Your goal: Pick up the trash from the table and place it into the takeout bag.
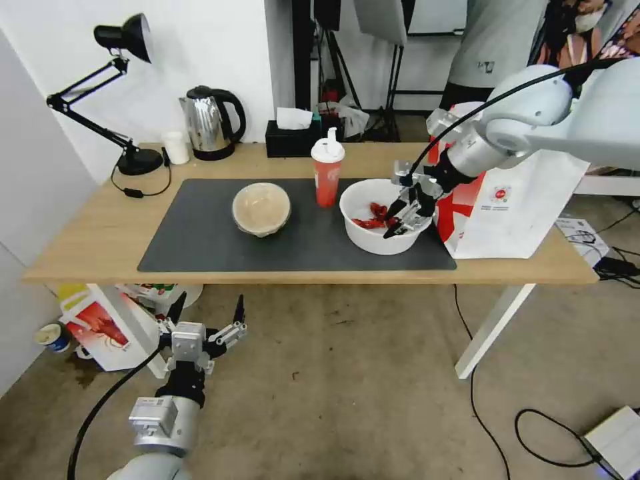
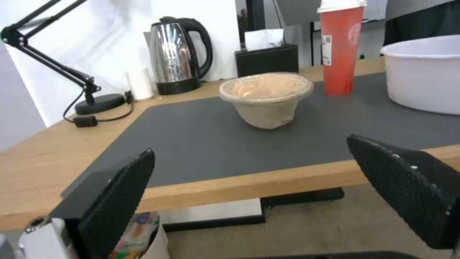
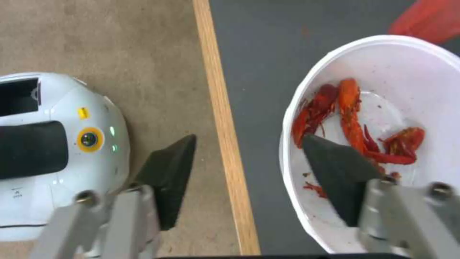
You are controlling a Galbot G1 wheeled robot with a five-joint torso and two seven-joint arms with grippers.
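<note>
Over the near rim of the white bowl [image 1: 385,215] on the table [image 1: 87,247], the right gripper [image 1: 398,222] hangs with fingers open, ready to clamp and carry it to the takeout bag [image 1: 527,207], while the left gripper [image 1: 207,313] waits open below the table edge

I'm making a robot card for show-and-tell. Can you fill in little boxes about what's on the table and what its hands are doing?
right hand: open, above the near rim of the white bowl
bowl contents: red crayfish shells
left hand: open, low, in front of the table
red drink cup: upright on mat
beige bowl: lidded, on mat
takeout bag: standing at the table's right end
</note>
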